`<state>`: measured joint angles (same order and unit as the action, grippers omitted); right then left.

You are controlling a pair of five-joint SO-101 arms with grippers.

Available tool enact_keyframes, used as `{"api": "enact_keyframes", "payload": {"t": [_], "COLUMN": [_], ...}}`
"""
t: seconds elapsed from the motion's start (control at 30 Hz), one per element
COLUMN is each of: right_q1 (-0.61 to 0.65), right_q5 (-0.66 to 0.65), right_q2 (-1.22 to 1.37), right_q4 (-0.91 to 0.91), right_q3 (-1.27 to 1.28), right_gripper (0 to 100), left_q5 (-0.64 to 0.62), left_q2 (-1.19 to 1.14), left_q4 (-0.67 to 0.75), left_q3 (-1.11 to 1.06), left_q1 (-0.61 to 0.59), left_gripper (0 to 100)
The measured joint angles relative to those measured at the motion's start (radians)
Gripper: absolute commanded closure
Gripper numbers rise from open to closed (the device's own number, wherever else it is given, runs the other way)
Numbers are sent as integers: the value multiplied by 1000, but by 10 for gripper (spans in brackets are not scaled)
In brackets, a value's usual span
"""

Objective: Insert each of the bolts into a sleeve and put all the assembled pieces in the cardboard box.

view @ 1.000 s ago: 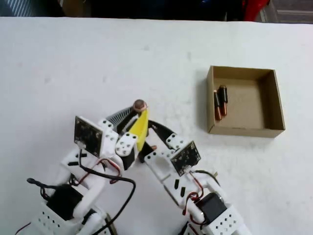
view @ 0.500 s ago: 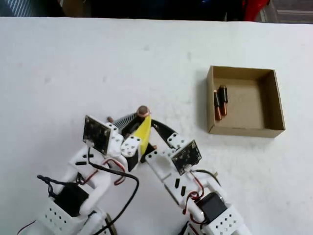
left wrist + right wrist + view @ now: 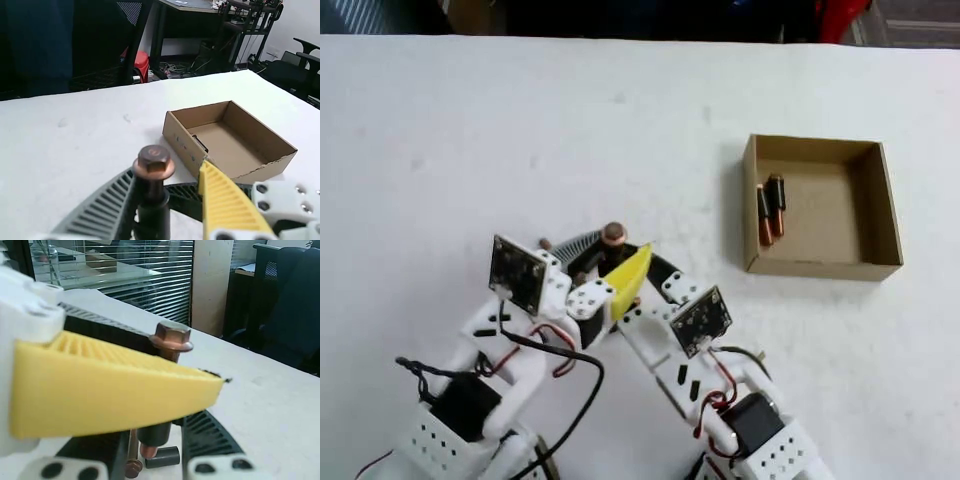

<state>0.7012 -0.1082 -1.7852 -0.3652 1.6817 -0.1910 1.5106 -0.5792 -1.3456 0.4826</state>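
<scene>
Box (image 3: 820, 268): two pieces (image 3: 775, 207). One sleeved bolt (image 3: 154, 167), right fingers (image 3: 663, 268) gripping; left fingers (image 3: 628, 281) open.

2 assembled pieces (image 3: 770, 212) inside cardboard box (image 3: 820, 268), box right of bolt (image 3: 612, 234) in sleeve (image 3: 154, 212)

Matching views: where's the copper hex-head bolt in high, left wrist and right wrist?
High view: the bolt stands upright between the two arms' tips, just beyond the yellow finger and left of the cardboard box.
Left wrist view: the bolt stands between the grey finger and the yellow finger, with the box behind.
Right wrist view: the bolt head rises behind the yellow finger.
Shared landmark: the yellow finger.
</scene>
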Motion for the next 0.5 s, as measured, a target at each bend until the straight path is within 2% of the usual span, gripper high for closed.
{"api": "enact_keyframes", "payload": {"t": [0.2,0.5], "right_q1": [2,2], "right_q5": [0,-2], "right_q2": [3,2], "right_q4": [-2,-2], "right_q3": [0,0], "right_gripper": [981,981], "left_q5": [84,103], "left_q2": [2,2], "left_q4": [6,43], "left_q3": [-14,-31], "left_q1": [-84,-98], "left_gripper": [797,801]}}
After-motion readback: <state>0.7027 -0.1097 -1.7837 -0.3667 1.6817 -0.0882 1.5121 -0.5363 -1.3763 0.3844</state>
